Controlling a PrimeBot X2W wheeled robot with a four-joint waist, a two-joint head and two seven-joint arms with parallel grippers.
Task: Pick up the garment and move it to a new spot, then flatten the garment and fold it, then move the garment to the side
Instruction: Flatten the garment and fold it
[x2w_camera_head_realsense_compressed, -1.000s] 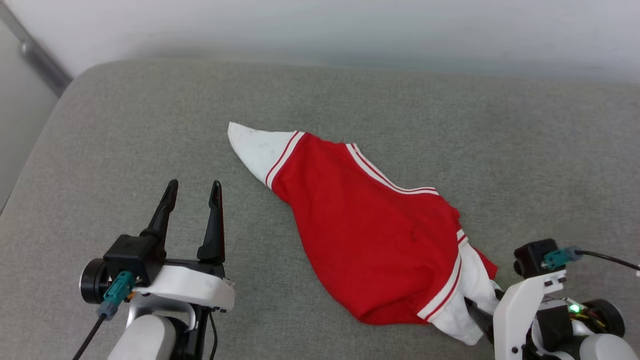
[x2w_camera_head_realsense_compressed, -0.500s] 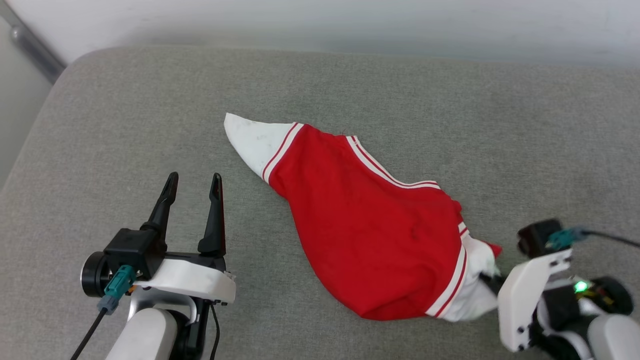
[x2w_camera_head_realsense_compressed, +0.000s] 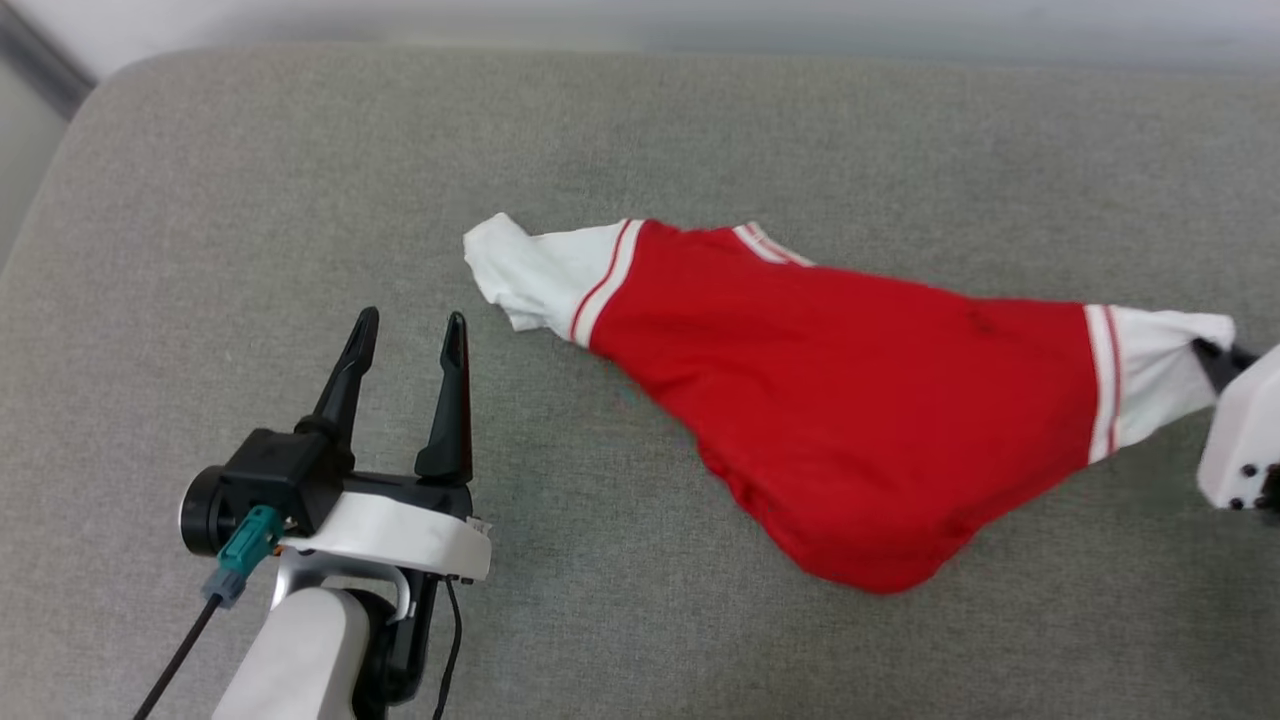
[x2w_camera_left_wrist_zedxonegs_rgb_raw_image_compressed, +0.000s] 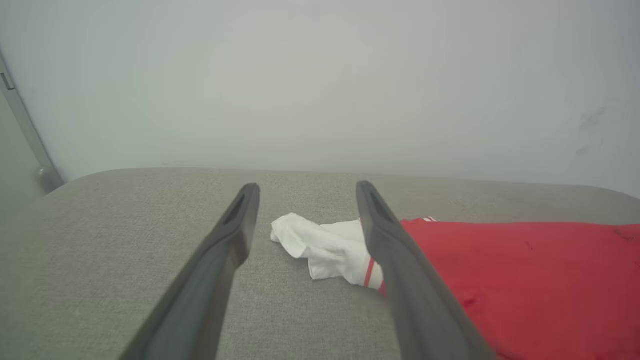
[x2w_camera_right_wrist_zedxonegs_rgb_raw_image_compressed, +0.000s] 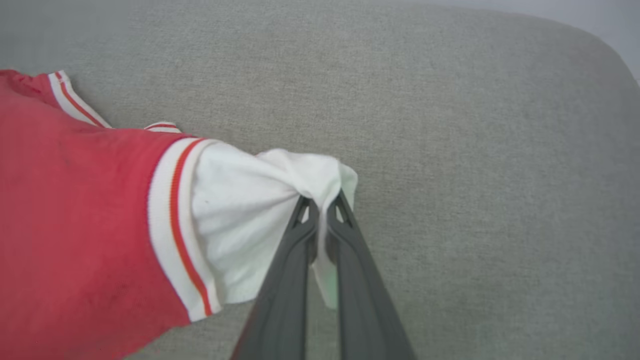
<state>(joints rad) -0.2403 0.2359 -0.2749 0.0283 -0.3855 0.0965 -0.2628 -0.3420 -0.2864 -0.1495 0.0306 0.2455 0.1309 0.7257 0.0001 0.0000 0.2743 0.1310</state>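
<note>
One wide grey fabric cushion (x2w_camera_head_realsense_compressed: 250, 200), one bright red soft T-shirt garment (x2w_camera_head_realsense_compressed: 860, 400) stretched across its middle.
Right gripper (x2w_camera_right_wrist_zedxonegs_rgb_raw_image_compressed: 322, 200) is clamped tight on the garment's white sleeve (x2w_camera_right_wrist_zedxonegs_rgb_raw_image_compressed: 240, 210) at the right end; left gripper (x2w_camera_head_realsense_compressed: 412, 320) hovers with fingers spread, empty, just beside the opposite white sleeve, apart from it.

Left gripper (x2w_camera_head_realsense_compressed: 412, 320), lower left of the head view: the two long dark fingers are held wide apart and pointed forward, with nothing gripped between them. The white wrist housing (x2w_camera_head_realsense_compressed: 390, 535) is carried on a pale forearm (x2w_camera_head_realsense_compressed: 290, 660). Right gripper (x2w_camera_right_wrist_zedxonegs_rgb_raw_image_compressed: 322, 206): the fingers are pressed together, a white sleeve fold of the garment (x2w_camera_right_wrist_zedxonegs_rgb_raw_image_compressed: 100, 225) being pinched at the tips.
</note>
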